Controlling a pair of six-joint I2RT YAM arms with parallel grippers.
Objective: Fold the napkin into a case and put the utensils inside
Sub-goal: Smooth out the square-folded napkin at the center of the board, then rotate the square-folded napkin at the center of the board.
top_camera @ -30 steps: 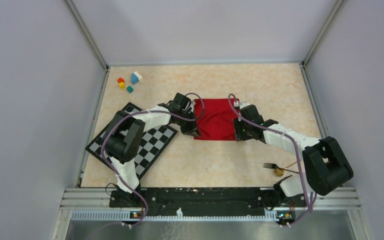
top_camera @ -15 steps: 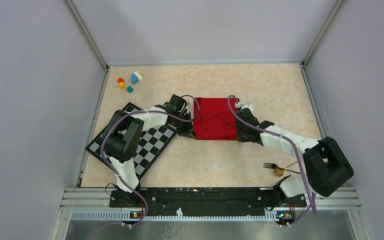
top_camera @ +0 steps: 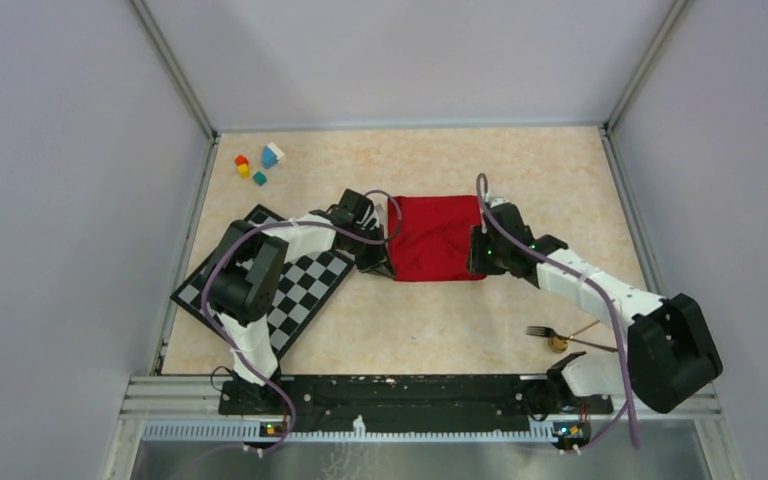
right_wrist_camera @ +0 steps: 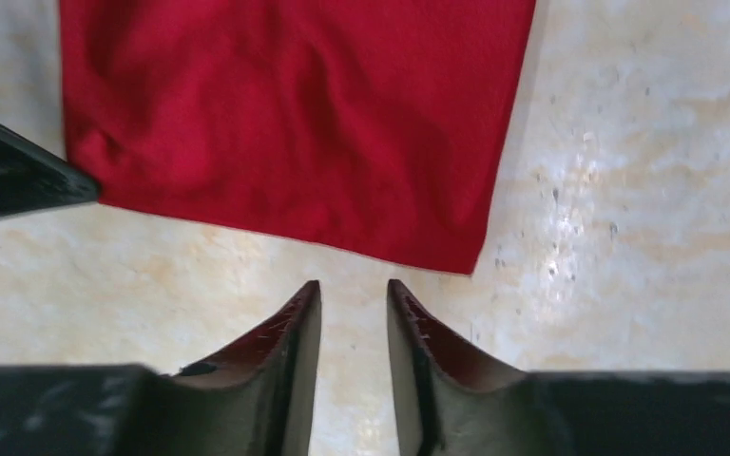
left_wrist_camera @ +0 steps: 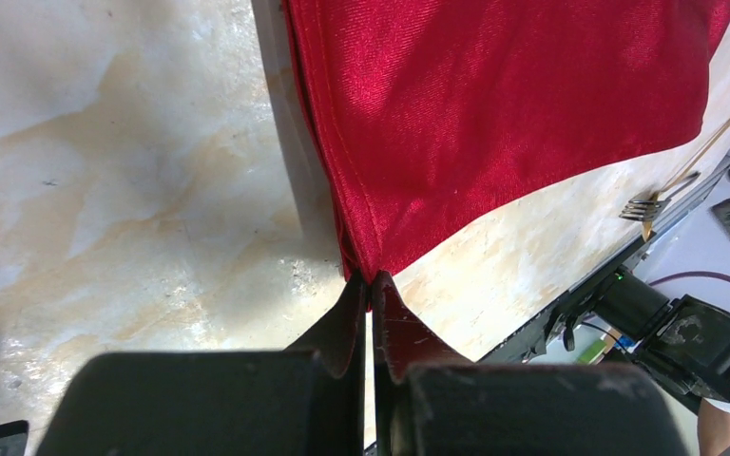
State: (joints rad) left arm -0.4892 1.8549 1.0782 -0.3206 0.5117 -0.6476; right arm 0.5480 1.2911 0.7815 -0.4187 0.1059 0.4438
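The red napkin (top_camera: 438, 238) lies folded and flat at mid table. My left gripper (top_camera: 382, 268) is shut on its near-left corner; in the left wrist view the fingertips (left_wrist_camera: 369, 277) pinch the cloth (left_wrist_camera: 494, 95) low over the table. My right gripper (top_camera: 479, 268) is open and empty, just near of the napkin's near-right corner; in the right wrist view it (right_wrist_camera: 354, 285) stands apart from the cloth (right_wrist_camera: 295, 123). The dark fork (top_camera: 540, 331) and the gold-bowled spoon (top_camera: 560, 344) lie near the right arm's base. The fork (left_wrist_camera: 648, 204) also shows in the left wrist view.
A black-and-white checkered mat (top_camera: 290, 285) lies at the left under the left arm. Several small coloured blocks (top_camera: 257, 164) sit at the far left corner. Grey walls enclose the tabletop (top_camera: 520, 170) on three sides.
The right arm has risen a little and the napkin's right edge lies about where it was. The left gripper shifted slightly left, still holding its corner.
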